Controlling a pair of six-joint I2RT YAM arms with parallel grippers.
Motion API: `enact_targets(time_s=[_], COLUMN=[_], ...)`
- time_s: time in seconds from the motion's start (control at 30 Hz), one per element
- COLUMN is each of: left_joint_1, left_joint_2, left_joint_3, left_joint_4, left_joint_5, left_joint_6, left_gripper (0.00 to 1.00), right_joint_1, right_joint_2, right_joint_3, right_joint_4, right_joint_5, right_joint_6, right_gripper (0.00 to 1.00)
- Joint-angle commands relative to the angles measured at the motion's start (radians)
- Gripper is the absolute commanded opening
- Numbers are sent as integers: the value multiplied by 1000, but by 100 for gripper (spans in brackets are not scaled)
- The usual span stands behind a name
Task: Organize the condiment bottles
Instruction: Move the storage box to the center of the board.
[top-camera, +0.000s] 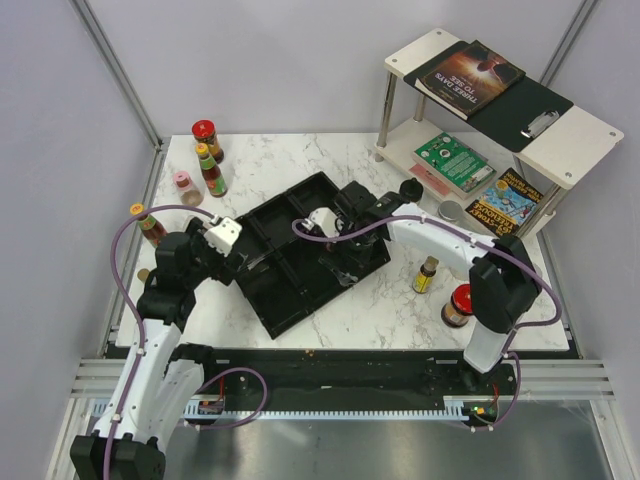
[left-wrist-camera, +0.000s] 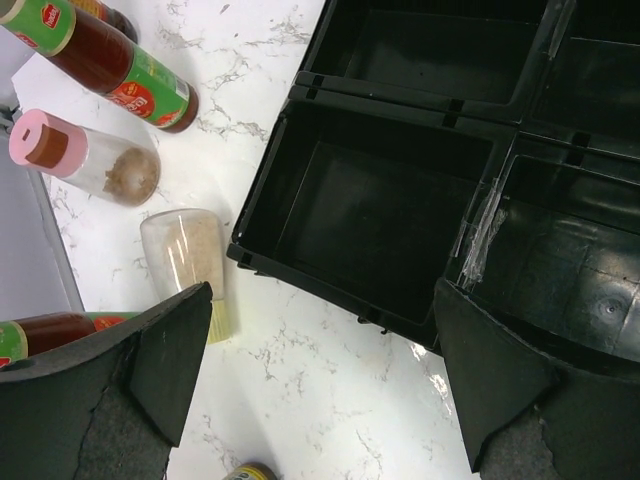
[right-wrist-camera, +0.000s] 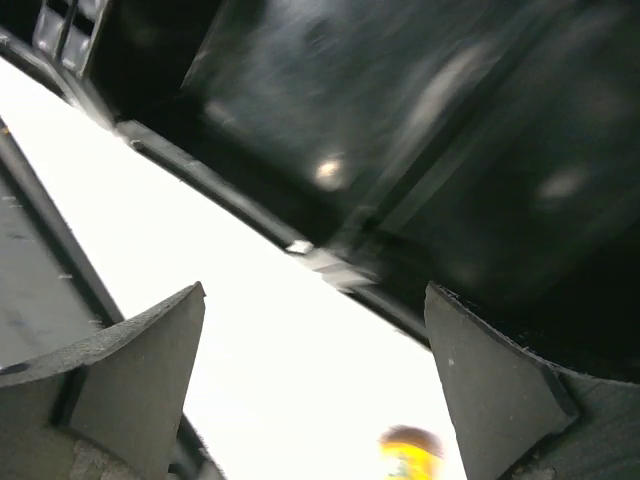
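Right wrist: blurred bottle (right-wrist-camera: 410, 452), cut off.

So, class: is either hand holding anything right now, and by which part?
Nothing is held: the left hand and the right hand are both open and empty, near the edge of the black tray.

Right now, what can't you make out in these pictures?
- Right wrist view: blur smears the black tray; a yellow-capped bottle is cut off by the bottom edge.
- Left wrist view: the bottom edge clips a bottle top; the left hand's finger half hides a red sauce bottle.
- Top view: the right arm covers part of the tray; bottle labels are too small to read.
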Motion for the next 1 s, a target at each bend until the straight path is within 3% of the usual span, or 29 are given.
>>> enact_targets(time_s=[0.0,0.2,0.4,0.67,0.97], left_joint_1=[11,20,32,43,52], left_joint_2=[-7,-2,-4,4,16], left_joint_3=[-7,-8,-10,-11,-11], left_joint_4=[26,25,26,26,26], left_joint_5=[38,45,50,53,50], left_joint_6=[-29,-26,-28,-21,-21], left_gripper=[98,98,98,98,98], right_joint_1=[-3,-6,-11,-24,-41], right_joint_2=[-73,-7,149,258,360], right_joint_3=[180,343,477,543,578], right_joint_4=[-82,-85,-58,-34,-56], right_joint_5=[141,368,424,373,287], right_joint_6=[-208,-483,-662,-814,-853], right_gripper=[98,98,98,98,98])
